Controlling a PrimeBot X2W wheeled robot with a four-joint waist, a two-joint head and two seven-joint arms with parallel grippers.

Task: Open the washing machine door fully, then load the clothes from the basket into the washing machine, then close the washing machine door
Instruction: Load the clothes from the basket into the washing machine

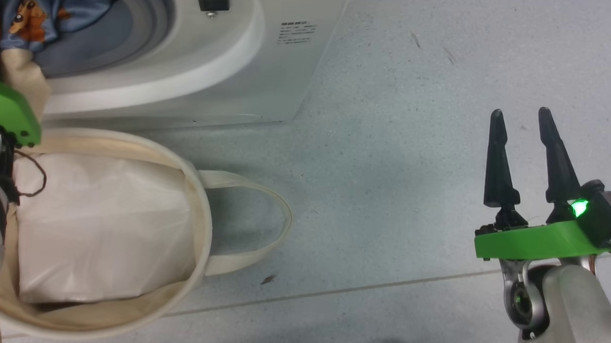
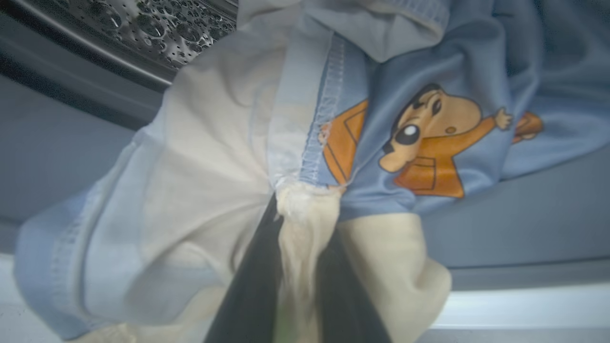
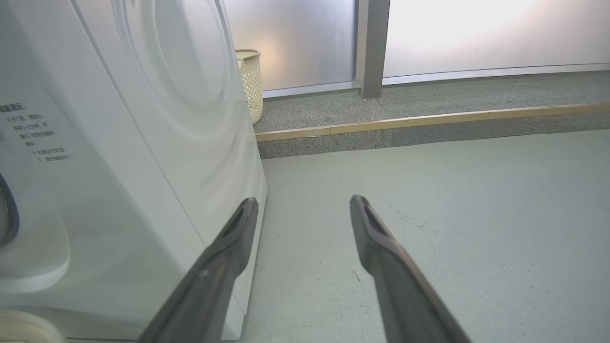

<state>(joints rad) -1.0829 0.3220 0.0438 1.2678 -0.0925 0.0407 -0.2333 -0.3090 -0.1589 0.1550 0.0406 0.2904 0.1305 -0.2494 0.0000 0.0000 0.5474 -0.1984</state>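
Blue-and-cream clothes at washing machine drum mouth, cream fold clenched in left pincer. Below, basket on floor, white padding inside. Over floor, right pincer released, fingers apart.

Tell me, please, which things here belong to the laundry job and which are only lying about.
Job: washer; clothes, pinched in the left gripper; basket.
Lying about: white padding in the basket; wicker bin beyond the washer.
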